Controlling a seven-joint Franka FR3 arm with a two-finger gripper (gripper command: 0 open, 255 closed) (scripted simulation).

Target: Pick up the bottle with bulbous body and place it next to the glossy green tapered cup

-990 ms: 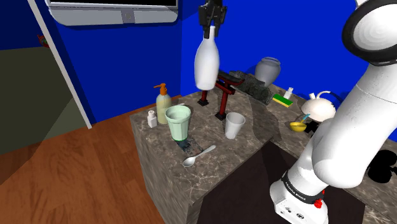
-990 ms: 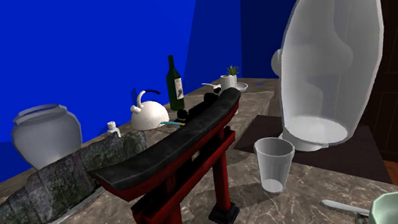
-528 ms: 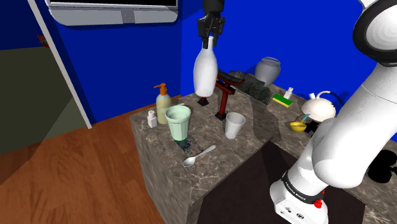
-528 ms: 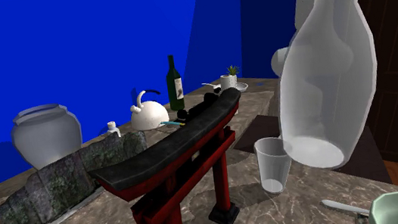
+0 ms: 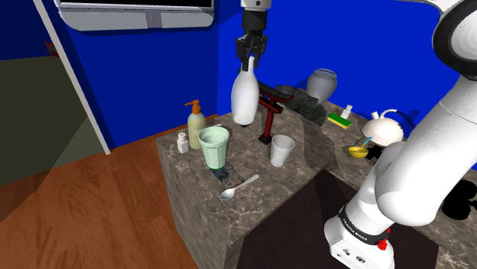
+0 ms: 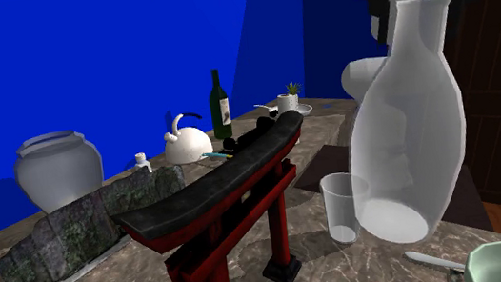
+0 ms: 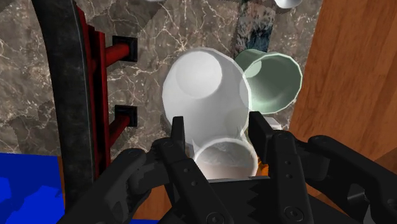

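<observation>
- The marble bench (image 5: pixel 302 179) has bare surface near its front edge.
- The white bulbous bottle (image 5: pixel 244 95) hangs upright in the air over the bench, between the red gate (image 5: pixel 269 115) and the cup, too low to clear the gate.
- The pale green cup (image 5: pixel 214 147) stands near the bench's end edge, the goal.
- The gripper (image 5: pixel 249 63) clamps the bottle's neck from above, so its body hangs plumb.

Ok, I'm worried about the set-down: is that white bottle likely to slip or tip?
The white bottle looks rigid and hangs roughly upright from the gripper, clasped only at its narrow neck, so its smooth surface might slip. Its wide low body should probably stand steadily beside the green cup.
</observation>
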